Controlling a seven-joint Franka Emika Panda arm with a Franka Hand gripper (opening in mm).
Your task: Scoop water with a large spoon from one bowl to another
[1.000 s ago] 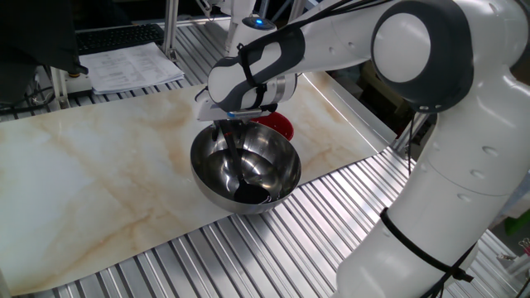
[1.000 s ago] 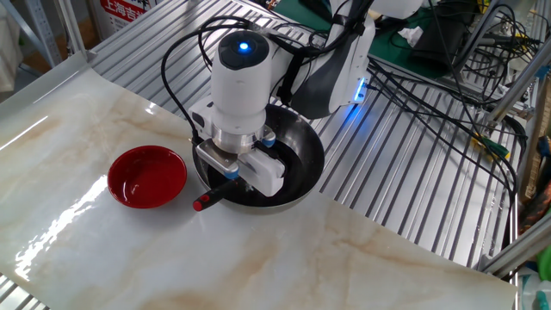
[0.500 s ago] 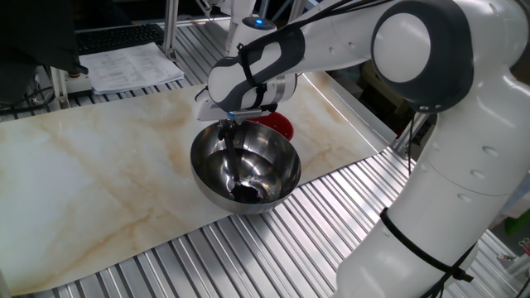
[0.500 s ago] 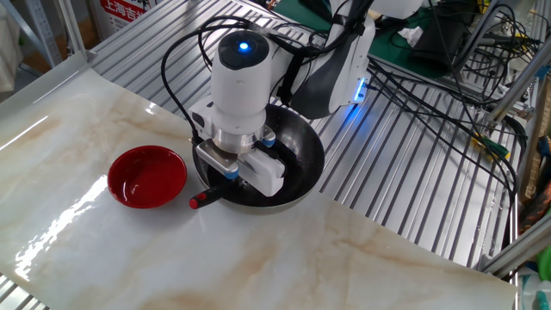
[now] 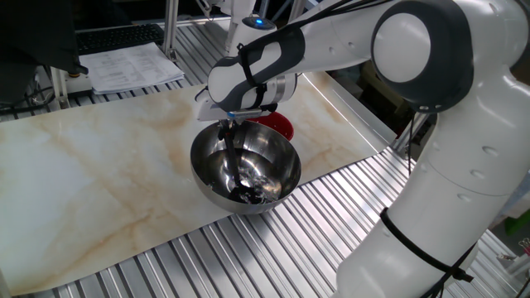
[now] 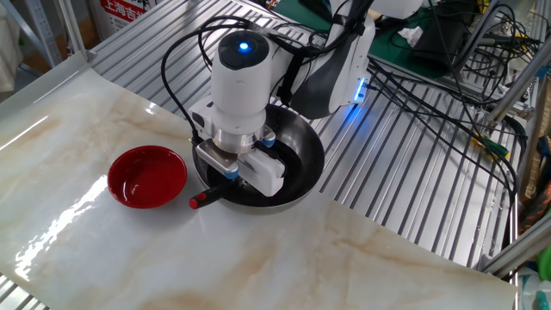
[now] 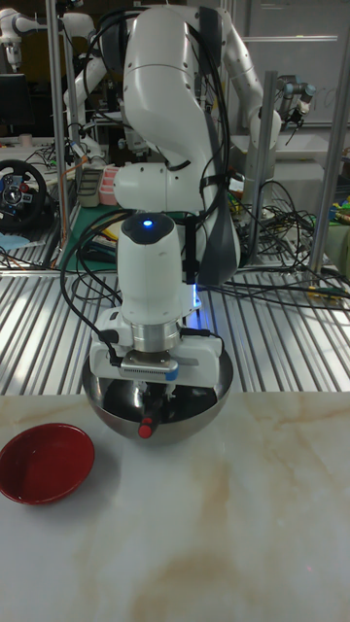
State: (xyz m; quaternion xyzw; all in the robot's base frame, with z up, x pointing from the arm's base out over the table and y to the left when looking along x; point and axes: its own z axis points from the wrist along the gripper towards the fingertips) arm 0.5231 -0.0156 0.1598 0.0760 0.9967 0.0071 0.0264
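Note:
The big steel bowl (image 5: 217, 157) (image 6: 308, 161) (image 7: 206, 397) stands at the marble board's edge. My gripper (image 5: 229, 126) (image 7: 156, 392) hangs over its rim, open around the large spoon's handle (image 5: 233, 156). The black scoop end (image 5: 248, 194) lies at the bowl's bottom in rippled, glinting water (image 5: 263, 184). The handle's red-tipped end (image 6: 196, 202) (image 7: 146, 429) pokes out past the rim toward the small red bowl (image 6: 146, 176) (image 7: 44, 463) (image 5: 280, 125). That bowl sits beside the steel one and holds a shiny film of water (image 6: 136, 188). The hand hides the fingers in the other fixed view.
The marble board (image 5: 99, 182) lies on a ribbed metal table (image 6: 405, 198). The arm's white links (image 5: 431, 124) tower at the right. Cables (image 6: 448, 95) trail across the far side. A stack of papers (image 5: 132, 66) lies behind the board.
The scoop has settled a little lower into the steel bowl and the water around it ripples. The handle's red tip has shifted slightly toward the red bowl.

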